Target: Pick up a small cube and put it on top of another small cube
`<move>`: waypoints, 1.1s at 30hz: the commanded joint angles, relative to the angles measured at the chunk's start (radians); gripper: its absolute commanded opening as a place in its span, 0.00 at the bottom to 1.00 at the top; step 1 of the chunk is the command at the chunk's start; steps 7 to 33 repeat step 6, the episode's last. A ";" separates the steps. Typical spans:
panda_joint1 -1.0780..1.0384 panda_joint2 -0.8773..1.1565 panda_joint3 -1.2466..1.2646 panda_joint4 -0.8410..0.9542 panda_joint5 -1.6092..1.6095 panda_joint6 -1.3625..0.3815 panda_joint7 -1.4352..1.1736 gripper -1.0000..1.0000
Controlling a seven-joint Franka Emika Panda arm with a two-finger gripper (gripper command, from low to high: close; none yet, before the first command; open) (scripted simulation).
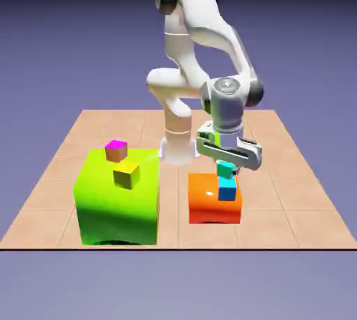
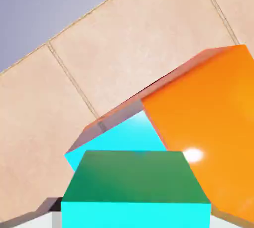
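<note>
Centrally, gripper (image 1: 226,165): closed around teal small cube (image 1: 226,169).
Teal small cube: atop cyan cube (image 1: 227,189) (on orange block (image 1: 209,200)).

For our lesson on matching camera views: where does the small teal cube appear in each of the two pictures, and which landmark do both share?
Exterior view: the teal cube is right of centre, just below the pincer, directly above the cyan cube.
Hand view: the teal cube fills the bottom centre, large, with the cyan cube just beyond it.
Shared landmark: the orange block.
</note>
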 commanded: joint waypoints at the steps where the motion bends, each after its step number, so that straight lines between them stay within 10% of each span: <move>1: -0.003 0.000 0.000 0.000 0.000 0.000 0.000 1.00; 33: -0.023 -0.138 -0.006 0.076 0.055 -0.203 -0.043 1.00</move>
